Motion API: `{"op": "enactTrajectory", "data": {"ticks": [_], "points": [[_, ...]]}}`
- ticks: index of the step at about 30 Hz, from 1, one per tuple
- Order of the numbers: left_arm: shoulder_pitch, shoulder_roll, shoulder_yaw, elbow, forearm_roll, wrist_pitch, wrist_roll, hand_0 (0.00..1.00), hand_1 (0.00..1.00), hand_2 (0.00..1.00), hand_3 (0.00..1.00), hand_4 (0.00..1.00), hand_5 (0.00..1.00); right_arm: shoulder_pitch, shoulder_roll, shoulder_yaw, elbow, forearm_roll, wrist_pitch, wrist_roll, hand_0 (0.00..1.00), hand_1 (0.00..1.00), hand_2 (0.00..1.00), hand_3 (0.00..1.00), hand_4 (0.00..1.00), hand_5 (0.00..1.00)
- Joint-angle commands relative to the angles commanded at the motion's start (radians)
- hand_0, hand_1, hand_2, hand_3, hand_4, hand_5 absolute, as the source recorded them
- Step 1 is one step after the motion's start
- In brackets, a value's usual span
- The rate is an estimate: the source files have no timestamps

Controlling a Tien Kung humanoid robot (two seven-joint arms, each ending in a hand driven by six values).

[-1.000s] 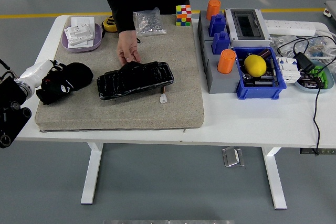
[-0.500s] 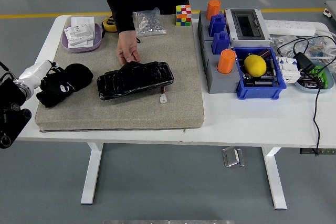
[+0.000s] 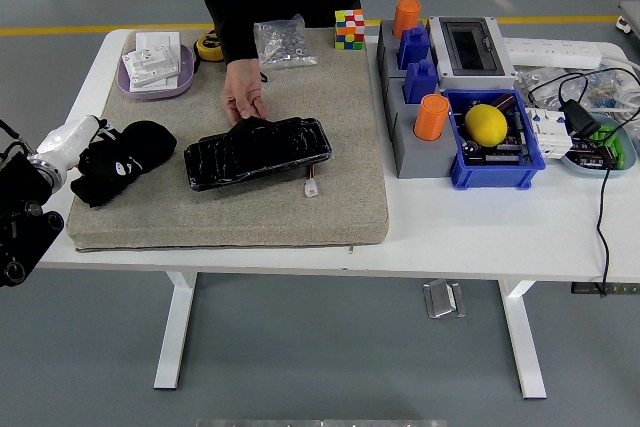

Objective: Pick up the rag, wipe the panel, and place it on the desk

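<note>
A black rag (image 3: 150, 139) lies bunched at the left end of the beige mat (image 3: 300, 207). My left hand (image 3: 103, 164), black with a white wrist, rests against the rag's left side; black on black hides where one ends and the other begins. The glossy black panel (image 3: 257, 151) lies across the mat's middle, a small white connector (image 3: 311, 188) by its right end. A person's hand (image 3: 243, 99) presses on the panel's far edge. My right arm is out of sight.
At the back left stands a purple tray (image 3: 128, 84) with white parts, then a yellow tape measure (image 3: 208, 45), a bag of screws (image 3: 281, 42) and a colour cube (image 3: 349, 29). Grey and blue bins (image 3: 495, 173), orange cylinders, a lemon and cables fill the right side.
My left forearm has drawn slightly back toward the left edge and lower. The rag, the panel and the person's hand have stayed where they were.
</note>
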Motion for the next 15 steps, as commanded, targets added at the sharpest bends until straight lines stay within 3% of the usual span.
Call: {"op": "enactTrajectory", "data": {"ticks": [1, 2, 7, 8, 15], "points": [[0.001, 0.0, 0.001, 0.0, -0.004, 0.001, -0.002, 0.387, 0.332, 0.552, 0.51, 0.514, 0.021, -0.001, 0.0, 0.001, 0.0, 0.0, 0.0, 0.0, 0.7, 0.675, 0.688, 0.591, 0.931, 0.455], [0.002, 0.001, 0.003, 0.0, -0.009, 0.007, -0.009, 0.332, 0.262, 0.488, 0.451, 0.304, 0.002, -0.001, 0.0, 0.002, -0.001, 0.0, 0.0, 0.0, 0.699, 0.675, 0.687, 0.591, 0.931, 0.455], [0.008, 0.003, 0.002, -0.003, -0.029, 0.022, -0.024, 0.332, 0.262, 0.488, 0.451, 0.304, 0.002, -0.003, 0.002, 0.003, -0.002, 0.0, 0.0, 0.0, 0.699, 0.675, 0.687, 0.591, 0.931, 0.455], [0.009, 0.004, 0.002, -0.004, -0.031, 0.024, -0.026, 0.31, 0.237, 0.457, 0.387, 0.151, 0.002, -0.003, 0.003, 0.003, -0.002, 0.0, 0.0, 0.001, 0.699, 0.675, 0.687, 0.59, 0.931, 0.455], [0.014, 0.007, -0.001, -0.013, -0.035, 0.034, -0.025, 0.312, 0.225, 0.439, 0.356, 0.168, 0.002, -0.002, 0.004, 0.002, -0.002, -0.001, -0.001, 0.001, 0.698, 0.674, 0.687, 0.59, 0.93, 0.455]]}}
